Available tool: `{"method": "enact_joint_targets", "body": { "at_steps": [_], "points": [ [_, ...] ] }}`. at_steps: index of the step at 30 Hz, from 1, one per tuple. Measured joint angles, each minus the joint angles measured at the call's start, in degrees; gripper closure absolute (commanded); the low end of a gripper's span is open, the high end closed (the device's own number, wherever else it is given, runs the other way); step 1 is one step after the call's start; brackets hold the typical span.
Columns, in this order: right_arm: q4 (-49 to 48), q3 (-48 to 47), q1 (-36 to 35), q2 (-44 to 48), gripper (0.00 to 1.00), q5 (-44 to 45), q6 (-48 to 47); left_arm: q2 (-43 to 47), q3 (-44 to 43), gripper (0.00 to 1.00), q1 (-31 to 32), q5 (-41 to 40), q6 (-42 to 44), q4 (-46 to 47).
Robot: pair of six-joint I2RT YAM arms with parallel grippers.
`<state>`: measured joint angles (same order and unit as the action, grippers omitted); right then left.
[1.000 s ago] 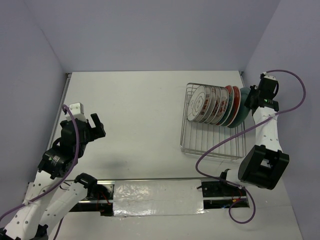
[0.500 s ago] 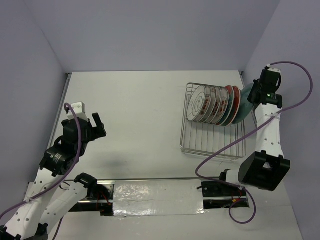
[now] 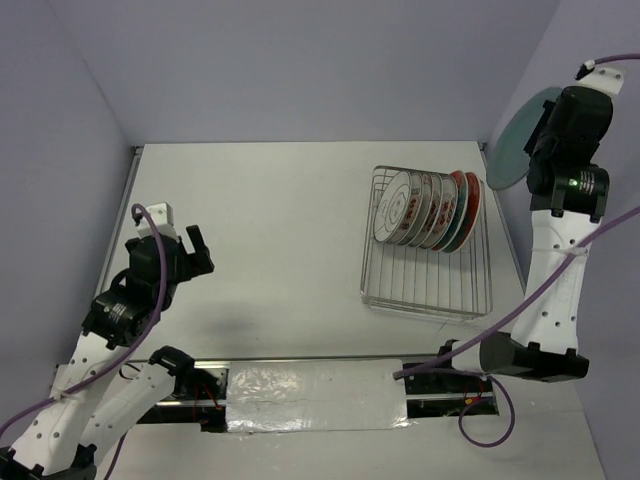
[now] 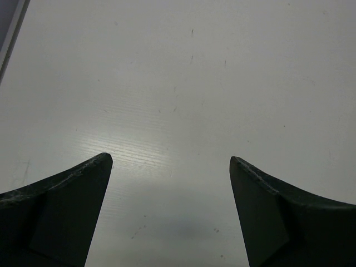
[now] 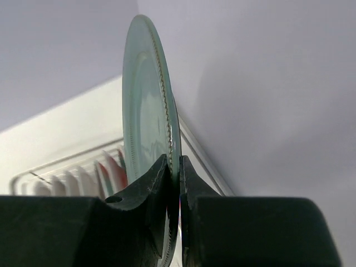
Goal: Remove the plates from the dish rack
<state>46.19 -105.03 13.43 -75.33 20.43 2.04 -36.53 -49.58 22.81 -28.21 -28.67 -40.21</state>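
Observation:
My right gripper (image 3: pixel 538 140) is shut on the rim of a plain teal-green plate (image 3: pixel 516 135) and holds it on edge, high above the right end of the dish rack (image 3: pixel 428 295). In the right wrist view the fingers (image 5: pixel 161 181) pinch the plate (image 5: pixel 146 111) at its lower rim. Several plates (image 3: pixel 425 208) stand upright in the rack: white patterned ones on the left, red ones and a teal one on the right. My left gripper (image 3: pixel 190 252) is open and empty over bare table far left; its fingers (image 4: pixel 72 189) spread wide.
Grey walls close the table at the back and both sides; the right wall (image 3: pixel 590 40) is just behind the lifted plate. A foil-covered strip (image 3: pixel 310 395) runs along the near edge between the arm bases.
My right gripper has lifted the teal-green plate up out of the rack's right end and risen well above it. The left arm has barely moved.

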Motion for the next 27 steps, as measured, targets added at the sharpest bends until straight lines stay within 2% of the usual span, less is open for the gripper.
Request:
{"method": "enact_joint_targets", "body": {
  "at_steps": [3,7,10,11,14,17,19,22,25,27],
  "points": [
    [2.5,-7.1,-4.0,0.4,1.0,1.8,-0.5,0.0,0.0,0.01,0.0,0.0,0.0,0.0],
    [3.4,-12.2,-9.1,3.4,1.0,2.4,-0.2,1.7,0.0,0.0,0.0,1.4,0.5,0.2],
    [3.3,-10.9,-10.2,9.0,1.0,-5.0,3.0,5.3,-0.1,0.01,0.0,4.9,1.9,1.2],
    [2.9,-9.3,-10.2,11.1,1.0,-8.4,4.2,6.9,-0.4,0.01,0.0,6.6,2.1,1.4],
    [-1.8,0.7,-10.1,18.2,1.0,-26.6,10.4,10.4,-4.1,0.01,0.0,11.8,2.6,1.5],
    [-16.2,16.3,-13.1,23.2,1.0,-49.5,21.8,10.8,-11.5,0.0,0.0,20.7,2.9,3.5],
    [-23.4,24.5,-16.9,23.4,1.0,-60.8,26.7,10.1,-15.4,0.0,0.0,27.5,3.0,5.8],
    [-26.1,31.0,-19.6,20.8,1.0,-69.2,28.4,7.4,-18.7,0.0,0.0,39.3,3.2,8.8],
    [-29.6,35.8,-21.2,19.8,1.0,-72.1,30.1,3.2,-17.4,0.0,0.1,49.2,3.0,12.0],
    [-31.5,36.9,-22.1,19.9,1.0,-72.8,30.5,0.7,-15.3,0.01,0.1,52.2,2.9,12.5]
  ]
}}
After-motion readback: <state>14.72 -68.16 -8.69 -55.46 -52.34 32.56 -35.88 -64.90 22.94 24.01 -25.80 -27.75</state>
